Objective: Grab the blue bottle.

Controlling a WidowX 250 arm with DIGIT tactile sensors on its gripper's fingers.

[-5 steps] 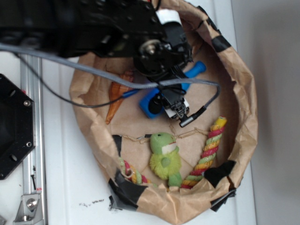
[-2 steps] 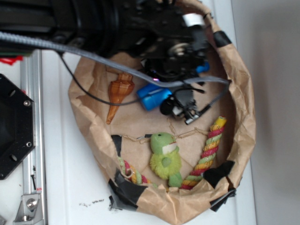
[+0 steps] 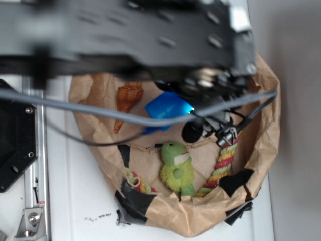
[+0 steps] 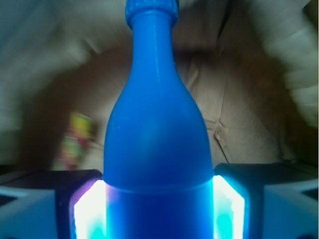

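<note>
The blue bottle [image 4: 155,149] fills the wrist view, neck pointing away, its body held between my two fingers, whose pads [image 4: 88,209] press on both sides. My gripper [image 4: 157,209] is shut on it. In the exterior view the bottle's blue base [image 3: 168,108] shows under the blurred black arm, raised above the brown paper bowl [image 3: 261,145]. My gripper itself is partly hidden behind the arm there.
In the bowl lie an orange seashell [image 3: 128,98], a green plush frog [image 3: 176,168] and a striped rope toy [image 3: 223,163]. A grey cable [image 3: 100,113] crosses the bowl. A black plate [image 3: 12,135] and a metal rail [image 3: 35,165] stand at the left.
The arm has risen with the blue bottle in its grip. The bottle's base now looks larger and sits higher above the bowl floor.
</note>
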